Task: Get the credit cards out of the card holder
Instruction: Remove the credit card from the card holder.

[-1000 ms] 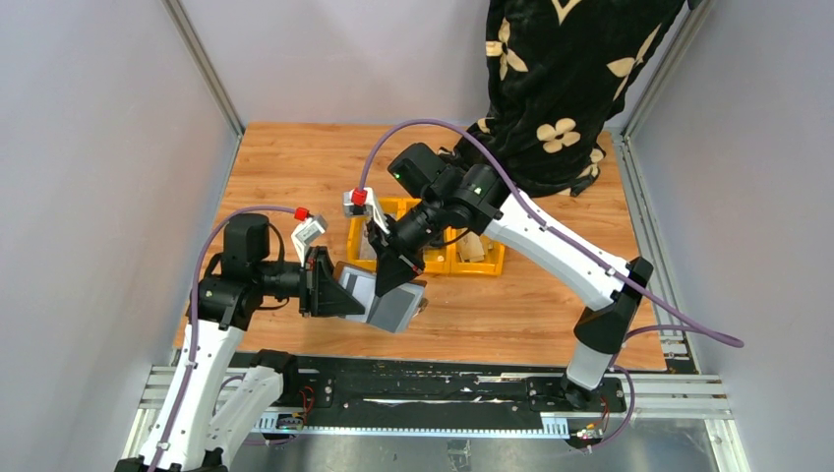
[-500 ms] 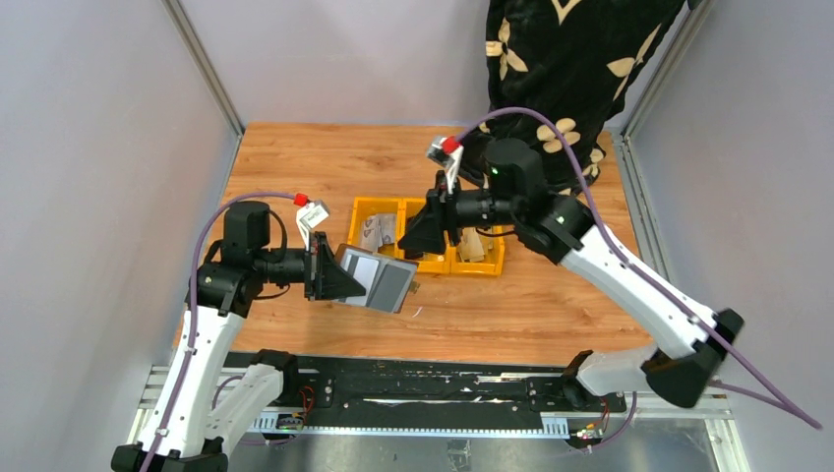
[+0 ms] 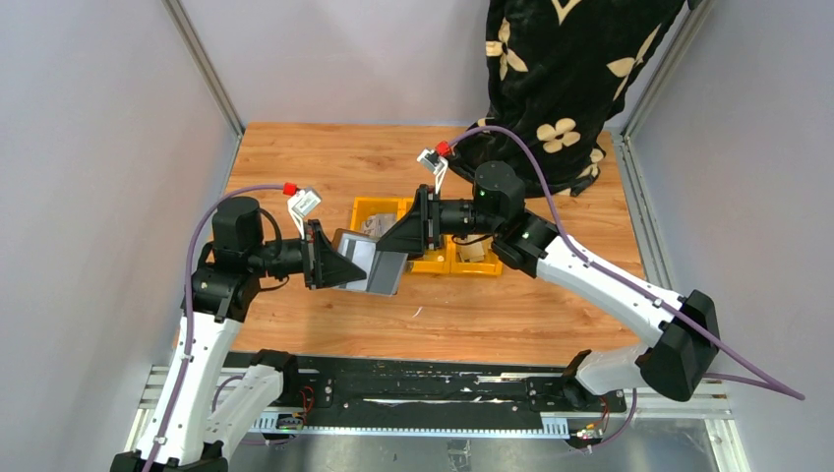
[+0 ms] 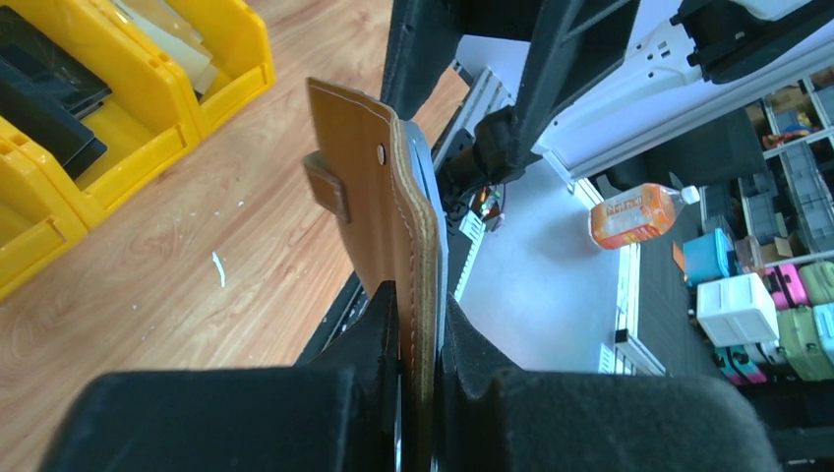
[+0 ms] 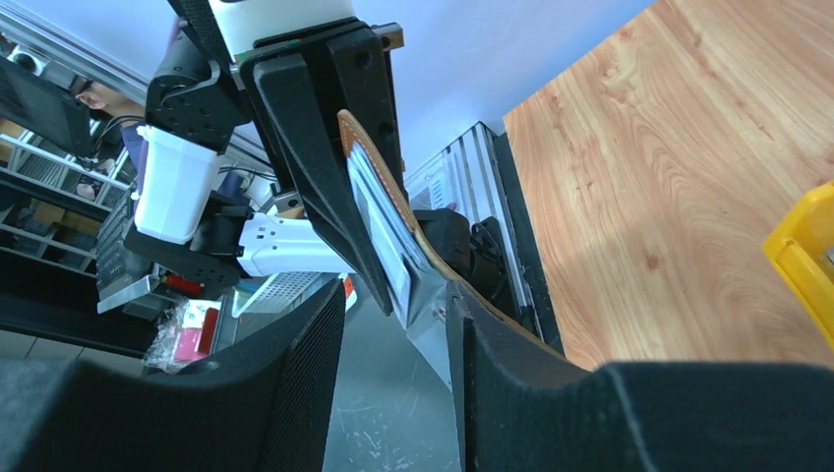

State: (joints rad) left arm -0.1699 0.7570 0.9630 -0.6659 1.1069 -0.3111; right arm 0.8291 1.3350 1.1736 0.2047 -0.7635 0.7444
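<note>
My left gripper [image 3: 334, 265] is shut on the brown leather card holder [image 3: 377, 271] and holds it open above the table, grey plastic sleeves facing up. In the left wrist view the holder [image 4: 379, 216] stands edge-on between my fingers [image 4: 379, 329], its snap tab [image 4: 327, 185] sticking out. My right gripper [image 3: 405, 236] is open at the holder's far edge. In the right wrist view the sleeves [image 5: 379, 221] reach between its fingers [image 5: 290, 383]. Small things lie in the yellow tray: grey printed ones [image 3: 375, 227], a tan one [image 3: 473, 250], black ones [image 4: 44, 93].
The yellow three-compartment tray [image 3: 440, 262] sits mid-table behind the holder, partly hidden by my right gripper; it also shows in the left wrist view [image 4: 148, 147]. A black cloth with a tan flower pattern [image 3: 570, 79] hangs over the table's far right corner. Grey walls stand on both sides.
My right gripper left the holder, swung over the tray, and has come back to the holder's far edge pointing left. My left gripper has lifted the holder a little farther from the front edge.
</note>
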